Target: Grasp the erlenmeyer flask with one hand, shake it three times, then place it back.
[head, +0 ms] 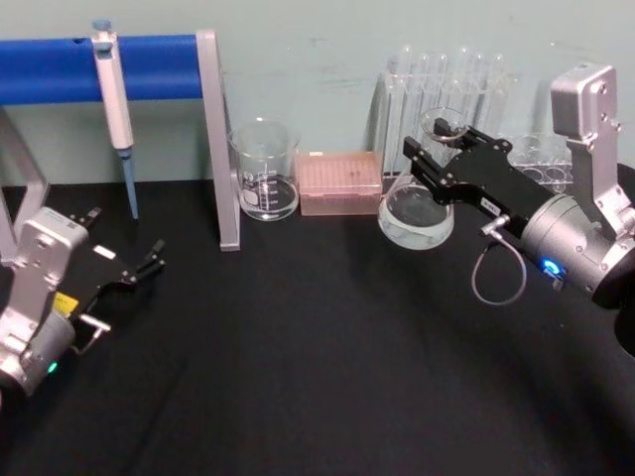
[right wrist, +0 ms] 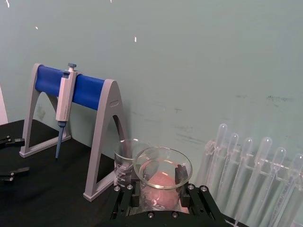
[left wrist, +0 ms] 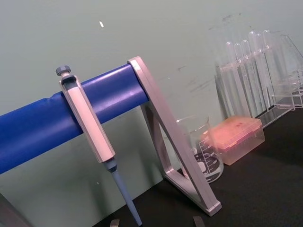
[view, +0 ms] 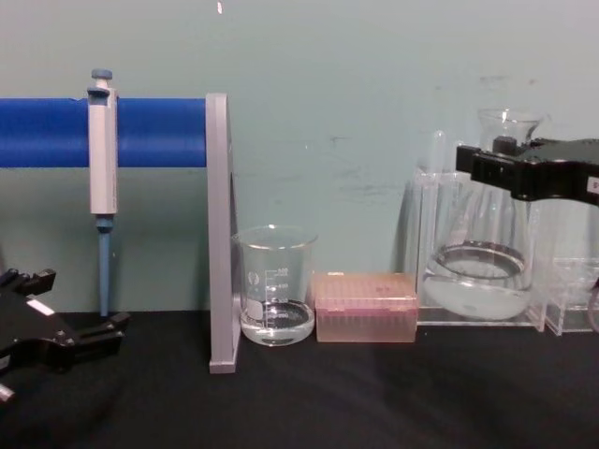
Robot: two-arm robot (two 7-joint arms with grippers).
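Observation:
The erlenmeyer flask (head: 417, 213) is clear glass with a little clear liquid in its wide base. My right gripper (head: 437, 149), the hand, is shut on its neck just below the flared rim (right wrist: 162, 165). In the chest view the flask (view: 477, 271) hangs slightly above the black table, in front of the test tube rack, with the black jaws across its neck. It stands roughly upright. My left gripper (head: 154, 258) rests open and holding nothing at the table's left side, far from the flask.
A glass beaker (head: 266, 171) and a pink tip box (head: 340, 183) stand left of the flask by the wall. A test tube rack (head: 446, 79) is behind it. A pipette (head: 114, 99) hangs on the blue-barred stand (head: 220, 149) at the left.

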